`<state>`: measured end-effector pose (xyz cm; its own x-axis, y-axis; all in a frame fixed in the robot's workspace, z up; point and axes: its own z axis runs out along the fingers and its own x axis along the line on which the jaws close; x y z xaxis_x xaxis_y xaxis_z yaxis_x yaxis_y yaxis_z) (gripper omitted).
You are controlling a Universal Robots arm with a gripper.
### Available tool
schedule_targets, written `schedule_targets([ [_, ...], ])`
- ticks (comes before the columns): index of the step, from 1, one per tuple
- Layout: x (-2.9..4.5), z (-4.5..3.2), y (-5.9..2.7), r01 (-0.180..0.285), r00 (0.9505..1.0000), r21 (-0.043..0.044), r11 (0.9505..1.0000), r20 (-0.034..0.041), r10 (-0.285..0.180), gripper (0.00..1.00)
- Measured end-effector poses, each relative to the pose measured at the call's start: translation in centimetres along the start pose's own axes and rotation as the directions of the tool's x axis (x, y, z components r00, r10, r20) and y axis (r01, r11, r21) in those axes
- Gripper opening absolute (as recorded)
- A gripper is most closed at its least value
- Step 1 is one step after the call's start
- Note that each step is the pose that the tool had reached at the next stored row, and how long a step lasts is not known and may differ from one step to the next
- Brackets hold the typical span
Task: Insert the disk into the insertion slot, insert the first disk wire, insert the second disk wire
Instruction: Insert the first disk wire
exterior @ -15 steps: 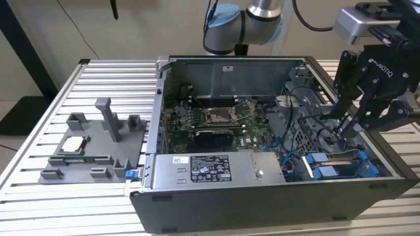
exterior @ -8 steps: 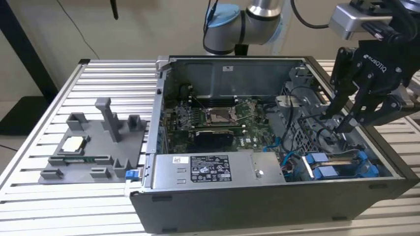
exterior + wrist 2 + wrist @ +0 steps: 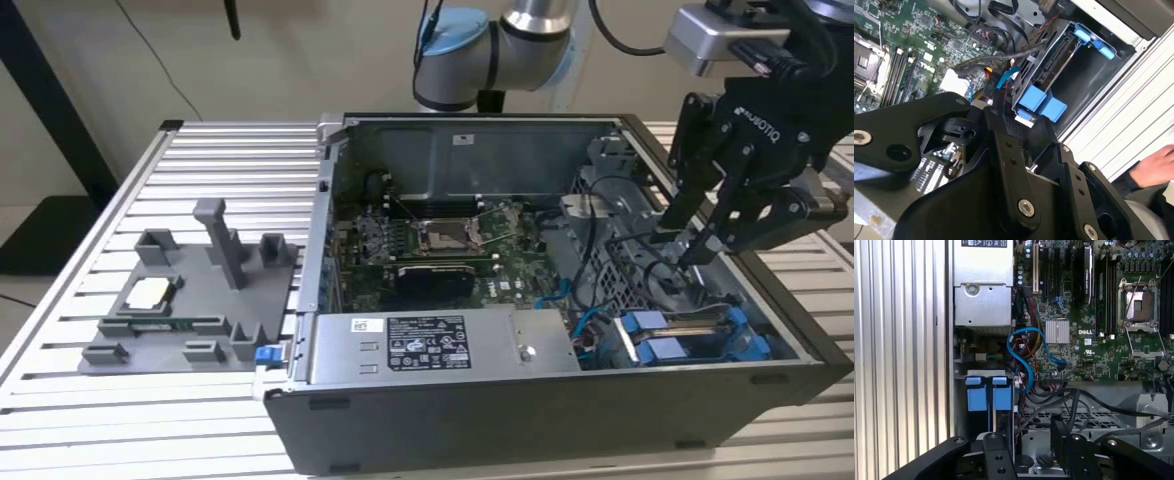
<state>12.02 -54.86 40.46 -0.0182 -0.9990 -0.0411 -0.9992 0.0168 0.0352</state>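
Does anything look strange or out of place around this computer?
A person's hand is over the slatted table beside the open case in the second wrist view, odd so near the working arm. Nothing looks damaged.

the slot (image 3: 694,335) is a grey bay with blue rails in the case's (image 3: 534,420) near corner. disk inside: cannot tell.

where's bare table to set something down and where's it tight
On the exterior view's left, bare slats of the table lie behind the grey fixture tray and in a strip in front of it. Crowded: the computer case corner by the insertion slot, with cables and the gripper above.
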Motion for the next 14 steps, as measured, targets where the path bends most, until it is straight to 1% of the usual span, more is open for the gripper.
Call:
schedule_targets([
  [5,-0.44,0.35,-0.01,0.0,1.0,0.0016,1.0,0.0033,0.0,0.47],
  [7,-0.57,0.52,-0.01,0.0,1.0,0.0019,1.0,0.0062,0.0,0.47],
  [9,-0.63,0.69,-0.01,0.001,0.9999,0.0021,1.0,0.0102,-0.001,0.47],
  [14,-0.7,0.95,-0.02,0.004,0.9996,0.002,1.0,0.0275,-0.004,0.47],
])
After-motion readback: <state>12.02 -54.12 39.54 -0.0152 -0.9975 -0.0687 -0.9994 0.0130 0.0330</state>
